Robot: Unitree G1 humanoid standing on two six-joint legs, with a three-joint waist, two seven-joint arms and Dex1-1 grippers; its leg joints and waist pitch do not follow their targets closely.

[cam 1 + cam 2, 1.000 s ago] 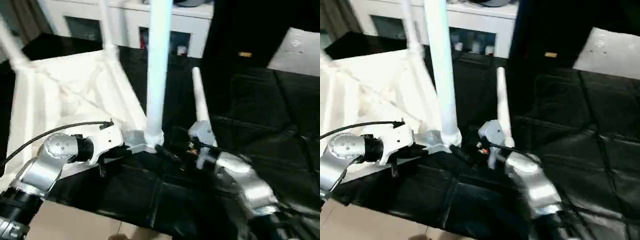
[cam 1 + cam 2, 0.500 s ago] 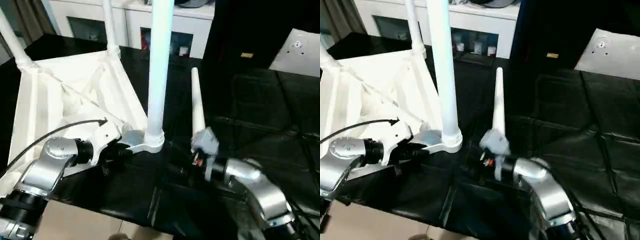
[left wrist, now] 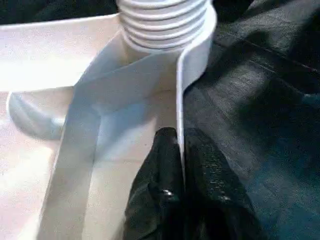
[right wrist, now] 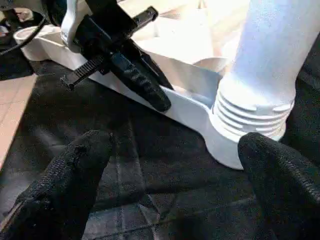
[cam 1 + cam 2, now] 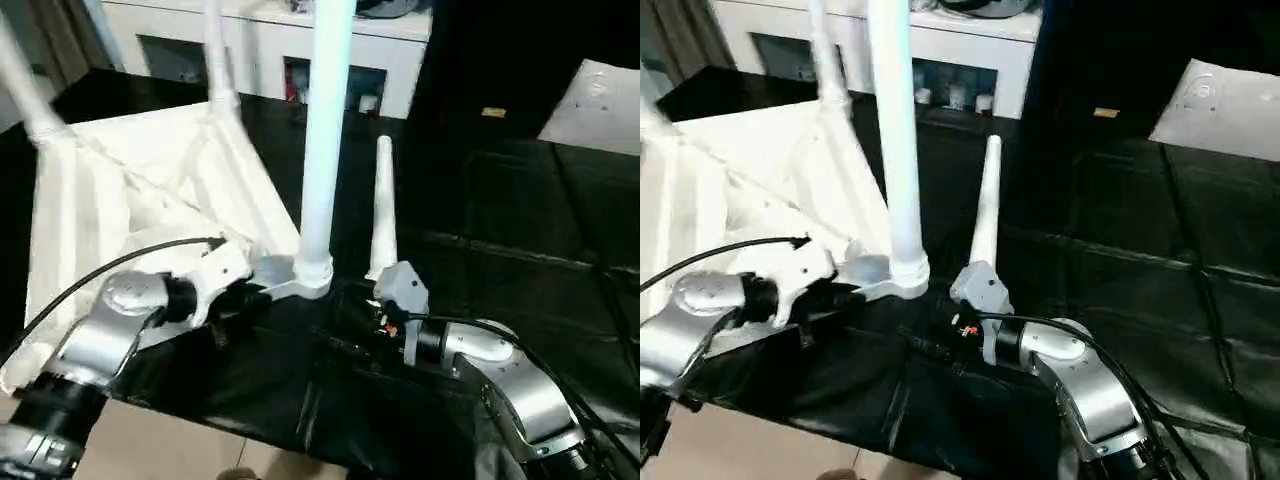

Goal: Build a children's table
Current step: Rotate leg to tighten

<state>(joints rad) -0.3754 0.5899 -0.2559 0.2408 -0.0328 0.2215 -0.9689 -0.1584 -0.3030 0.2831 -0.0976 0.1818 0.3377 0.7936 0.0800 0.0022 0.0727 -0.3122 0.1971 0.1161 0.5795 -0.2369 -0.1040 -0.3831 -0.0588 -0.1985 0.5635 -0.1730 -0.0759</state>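
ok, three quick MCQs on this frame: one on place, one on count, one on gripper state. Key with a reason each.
1. Where is the left gripper?
A. on the thin side wall of the table top, just by the near corner socket
B. around the loose leg
C. on the cabinet

2. How many legs stand screwed into the upturned table top?
A. one
B. three
C. four

3. How is the right gripper?
A. shut on a leg
B. open, holding nothing
C. shut on the cloth

Key: 1 A, the left wrist view has both black fingers pinching the wall edge below the threaded socket. 2 B, three stand upright and a fourth leg lies loose on the black cloth. 3 B, its fingers stand wide apart before the near leg.
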